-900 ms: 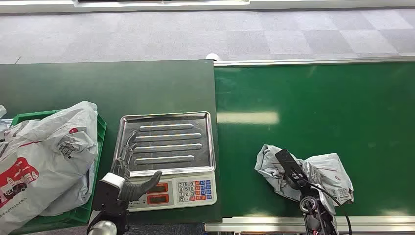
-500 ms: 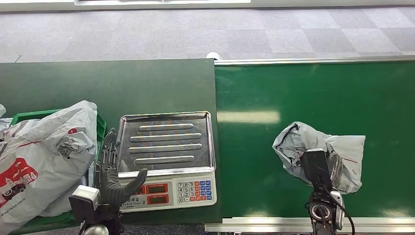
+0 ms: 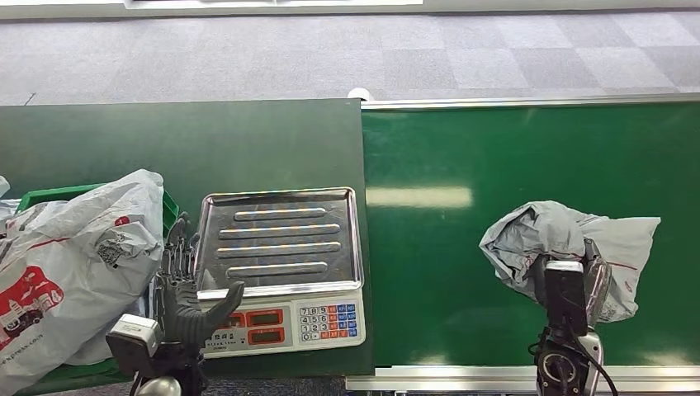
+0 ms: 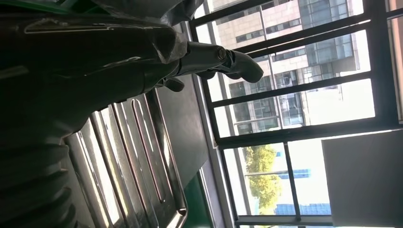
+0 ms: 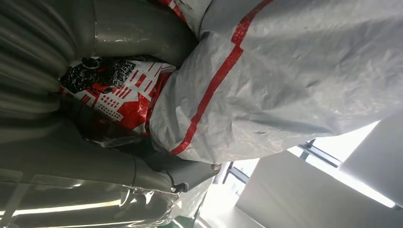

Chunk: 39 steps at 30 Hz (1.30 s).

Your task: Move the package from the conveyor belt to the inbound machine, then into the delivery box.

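The package [image 3: 569, 239], a crumpled grey plastic mailer with red stripes, is over the near right part of the green conveyor belt [image 3: 462, 148]. My right hand [image 3: 580, 276] grips it from the near side. In the right wrist view the thumb [image 5: 138, 33] and fingers [image 5: 176, 168] close around the package [image 5: 285, 80]. The inbound machine is a weighing scale with a bare steel tray [image 3: 281, 239] and a keypad [image 3: 328, 320]. My left hand [image 3: 186, 285] hovers at the tray's near left corner with fingers spread, holding nothing. The same left hand [image 4: 95, 61] shows above the tray [image 4: 138, 156].
A green crate [image 3: 169, 214] at the left holds large grey printed bags [image 3: 78, 256], close beside my left hand. The dark green table [image 3: 182, 140] behind the scale is bare. The belt's metal rim [image 3: 446, 382] runs along the near edge.
My right hand has lifted the package straight up from the belt, and the package now looks larger and higher. My left hand moved slightly to the left, its thumb still over the left end of the scale's display.
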{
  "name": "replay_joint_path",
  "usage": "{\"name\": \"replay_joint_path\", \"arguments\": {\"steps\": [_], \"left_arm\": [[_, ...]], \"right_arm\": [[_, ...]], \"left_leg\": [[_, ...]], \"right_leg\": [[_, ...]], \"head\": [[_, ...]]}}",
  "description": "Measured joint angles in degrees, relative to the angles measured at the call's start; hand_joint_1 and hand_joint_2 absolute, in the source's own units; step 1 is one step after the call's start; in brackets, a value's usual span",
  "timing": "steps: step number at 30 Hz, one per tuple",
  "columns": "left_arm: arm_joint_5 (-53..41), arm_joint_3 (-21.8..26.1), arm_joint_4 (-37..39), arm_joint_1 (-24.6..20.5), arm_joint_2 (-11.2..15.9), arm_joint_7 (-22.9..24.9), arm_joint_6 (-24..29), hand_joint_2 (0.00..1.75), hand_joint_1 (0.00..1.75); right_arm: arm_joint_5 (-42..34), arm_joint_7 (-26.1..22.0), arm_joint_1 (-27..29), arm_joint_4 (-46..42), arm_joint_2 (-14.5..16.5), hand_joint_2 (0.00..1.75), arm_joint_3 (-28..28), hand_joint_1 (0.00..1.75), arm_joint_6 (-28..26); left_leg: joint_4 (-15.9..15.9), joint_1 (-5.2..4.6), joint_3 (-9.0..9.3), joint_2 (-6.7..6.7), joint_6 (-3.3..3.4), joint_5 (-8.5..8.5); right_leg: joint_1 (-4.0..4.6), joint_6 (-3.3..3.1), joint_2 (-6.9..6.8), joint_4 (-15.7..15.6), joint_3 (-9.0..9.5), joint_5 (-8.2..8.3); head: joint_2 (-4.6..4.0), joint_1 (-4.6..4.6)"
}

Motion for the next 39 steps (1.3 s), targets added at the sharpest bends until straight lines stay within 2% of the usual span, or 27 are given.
{"name": "replay_joint_path", "arguments": {"steps": [4,8,12,16,20,25,28,32,39], "left_arm": [[0.76,-0.22,0.02,-0.34,-0.02,-0.25,0.49,1.75,0.0],[2.46,-0.57,0.28,-1.18,-0.02,-0.38,0.28,1.75,0.0],[3.8,-0.87,1.58,-2.72,0.01,-0.8,0.1,1.75,0.0],[4.85,-1.7,3.69,-5.04,0.11,-1.23,0.01,1.75,0.0],[5.92,-2.77,5.67,-6.91,0.26,-1.48,-0.06,1.75,0.0],[7.59,-4.1,7.88,-8.79,0.45,-1.91,0.01,1.75,0.0],[8.49,-4.86,8.99,-10.02,0.48,-2.1,0.12,1.75,0.0],[9.7,-5.35,10.03,-11.54,0.46,-2.17,0.6,1.75,0.0],[10.95,-5.76,10.79,-12.2,0.45,-2.8,1.25,1.75,0.0]], "right_arm": [[0.07,-5.03,1.05,-3.13,0.3,1.75,0.49,1.75,-2.8],[3.65,-8.99,1.32,-7.5,0.35,1.75,3.51,1.75,-4.09],[13.48,-8.79,-2.31,-8.83,-0.84,1.75,10.99,1.75,-4.0],[22.81,-6.44,-9.31,-6.33,-2.8,1.75,21.5,1.75,-3.98],[25.91,-5.52,-15.87,-0.5,-4.06,1.75,32.16,1.75,-3.38],[25.21,-6.02,-22.8,9.7,-3.85,1.75,43.57,1.75,-1.88],[23.97,-6.64,-26.62,17.59,-2.23,1.75,48.28,1.75,-0.68],[23.36,-7.17,-31.2,29.77,1.73,1.75,53.28,1.75,1.25],[22.7,-7.58,-33.56,41.45,6.1,1.75,58.24,1.75,3.46]], "left_leg": [[0.0,0.0,-0.05,-0.02,0.0,0.0],[-0.01,0.0,-0.1,0.09,0.0,0.0],[-0.02,0.0,-0.07,0.18,0.0,0.04],[-0.01,0.01,-0.05,0.17,0.01,0.12],[0.0,0.01,-0.07,0.15,0.01,0.13],[0.0,0.01,-0.12,0.12,0.01,0.13],[-0.01,0.01,-0.15,0.1,0.01,0.13],[0.0,0.02,-0.13,0.09,0.0,0.14],[0.0,0.02,-0.2,0.1,0.0,0.13]], "right_leg": [[0.0,0.0,-0.01,0.0,-0.04,0.0],[0.01,0.0,0.03,0.0,-0.07,0.0],[0.01,-0.02,0.1,0.01,-0.06,0.05],[0.02,-0.03,0.1,0.02,-0.04,0.09],[0.02,-0.03,0.1,0.04,-0.06,0.09],[0.02,-0.03,0.08,0.04,-0.11,0.08],[0.02,-0.03,0.09,0.04,-0.13,0.09],[0.04,-0.03,0.08,0.04,-0.13,0.09],[0.03,-0.03,0.08,0.05,-0.2,0.08]], "head": [[0.0,-0.01],[0.0,0.0],[0.0,-0.01],[0.0,0.0],[0.0,0.0],[0.0,0.0],[0.0,0.01],[0.0,0.01],[0.0,0.02]]}}
